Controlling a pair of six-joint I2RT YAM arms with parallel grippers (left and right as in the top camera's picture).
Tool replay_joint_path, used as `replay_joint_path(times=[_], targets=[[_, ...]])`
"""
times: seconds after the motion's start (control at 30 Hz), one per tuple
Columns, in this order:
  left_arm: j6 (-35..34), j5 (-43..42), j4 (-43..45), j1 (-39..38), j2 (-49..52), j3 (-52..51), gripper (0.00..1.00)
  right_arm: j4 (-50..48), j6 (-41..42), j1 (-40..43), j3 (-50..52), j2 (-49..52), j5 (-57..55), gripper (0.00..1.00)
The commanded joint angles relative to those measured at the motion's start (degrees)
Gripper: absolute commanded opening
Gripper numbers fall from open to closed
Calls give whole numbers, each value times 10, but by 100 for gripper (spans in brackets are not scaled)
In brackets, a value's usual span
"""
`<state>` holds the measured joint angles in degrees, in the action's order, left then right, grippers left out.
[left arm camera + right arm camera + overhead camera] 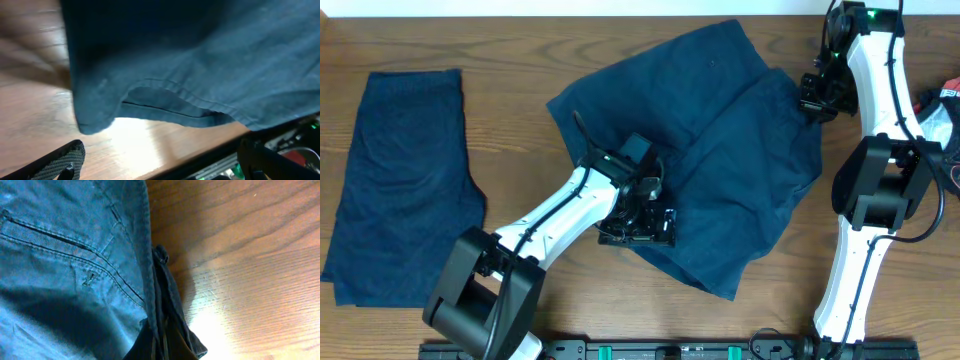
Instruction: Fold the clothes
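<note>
A: Your left arm (pixel 555 215) slants in over the crumpled garment (pixel 720 140) on the desk (pixel 520 60), left jaws wide apart.
B: Right jaws clamp its right edge (only the wrist view shows that pinched hem (pixel 161 325)).

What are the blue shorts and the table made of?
The shorts look like soft woven cloth, maybe cotton: matte dark blue, wrinkly, with stitched seams. The table looks like wood, or a wood-look top: brown grain lines with a slight shine.

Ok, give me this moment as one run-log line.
left gripper: open at unfolded shorts near hem | right gripper: shut on unfolded shorts edge | folded shorts: flat, far left
</note>
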<state>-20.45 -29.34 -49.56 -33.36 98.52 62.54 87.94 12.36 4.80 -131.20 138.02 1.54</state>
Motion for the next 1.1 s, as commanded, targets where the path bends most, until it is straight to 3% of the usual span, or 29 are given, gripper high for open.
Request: replay_joint_path(times=[0.0, 0.27, 0.33, 0.37, 0.4, 0.43, 0.7, 1.07], targets=[[-14, 50, 8, 3, 15, -12, 98, 5, -9, -5, -12, -21, -2, 1], [-20, 45, 66, 7, 93, -17, 97, 16, -22, -5, -12, -21, 0, 1], [-20, 32, 80, 7, 113, -17, 73, 18, -22, -5, -12, -21, 0, 1], [-21, 27, 86, 7, 121, -17, 40, 19, -22, -5, -12, -21, 0, 1], [-31, 28, 88, 7, 127, -17, 15, 19, -22, -5, -12, -21, 0, 1], [-37, 28, 90, 7, 131, -17, 6, 19, -22, -5, -12, -21, 0, 1], [-54, 141, 97, 64, 133, -6, 6, 28, -22, -5, -12, -21, 0, 1], [5, 152, 98, 349, 133, 90, 6, 38, -21, -10, -12, -21, 0, 1]])
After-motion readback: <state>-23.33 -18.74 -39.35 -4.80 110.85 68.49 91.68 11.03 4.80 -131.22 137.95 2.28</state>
